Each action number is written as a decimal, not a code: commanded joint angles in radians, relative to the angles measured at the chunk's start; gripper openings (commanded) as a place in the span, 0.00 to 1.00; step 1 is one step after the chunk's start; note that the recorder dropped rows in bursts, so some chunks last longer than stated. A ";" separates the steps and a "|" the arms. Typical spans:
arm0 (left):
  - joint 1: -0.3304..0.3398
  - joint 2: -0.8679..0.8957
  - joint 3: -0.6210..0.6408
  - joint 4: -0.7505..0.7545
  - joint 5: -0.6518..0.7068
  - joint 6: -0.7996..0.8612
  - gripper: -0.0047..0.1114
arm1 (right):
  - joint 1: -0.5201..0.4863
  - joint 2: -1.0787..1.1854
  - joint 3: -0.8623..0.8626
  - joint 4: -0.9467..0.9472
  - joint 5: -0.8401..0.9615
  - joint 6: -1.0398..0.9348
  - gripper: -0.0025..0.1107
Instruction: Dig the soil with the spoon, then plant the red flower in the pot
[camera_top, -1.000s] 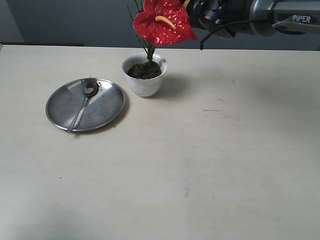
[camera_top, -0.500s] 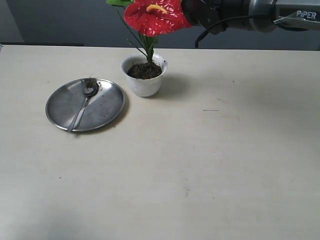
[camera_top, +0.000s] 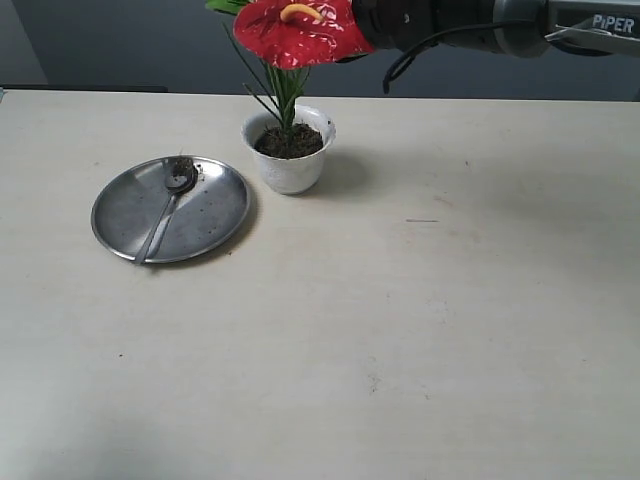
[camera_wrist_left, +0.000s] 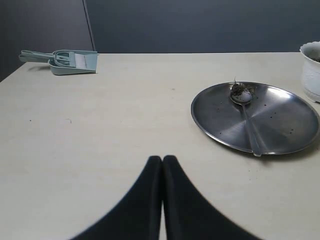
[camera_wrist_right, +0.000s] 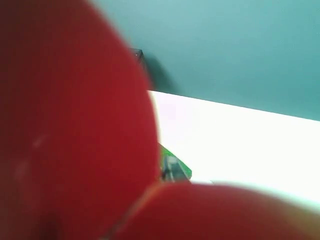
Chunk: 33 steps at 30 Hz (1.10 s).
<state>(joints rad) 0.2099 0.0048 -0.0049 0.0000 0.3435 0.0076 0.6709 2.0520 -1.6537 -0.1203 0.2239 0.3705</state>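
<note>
Standing in the pot (camera_top: 291, 168), the red flower (camera_top: 298, 32) abuts the right gripper (camera_top: 366, 22).

Red flower (camera_top: 300, 30) stands in soil (camera_top: 288, 143) in the white pot (camera_top: 290, 172); spoon (camera_top: 165, 210) lies nearby.

Looks like a robot lab bench: a pale table (camera_top: 450, 330), plain dark wall (camera_top: 130, 45), PiPER-marked arm (camera_top: 560, 25), and a dustpan (camera_wrist_left: 70, 61) for cleanup
</note>
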 joint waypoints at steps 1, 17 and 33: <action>-0.005 -0.005 0.005 0.000 -0.009 -0.001 0.04 | -0.002 0.002 -0.006 0.001 0.008 -0.009 0.02; -0.005 -0.005 0.005 0.000 -0.009 -0.001 0.04 | -0.002 0.121 -0.006 0.099 0.006 -0.091 0.02; -0.005 -0.005 0.005 0.000 -0.009 -0.001 0.04 | -0.008 0.121 -0.006 0.092 0.082 -0.117 0.02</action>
<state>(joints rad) 0.2099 0.0048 -0.0049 0.0000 0.3435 0.0076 0.6709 2.1407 -1.6775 -0.0152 0.1642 0.2688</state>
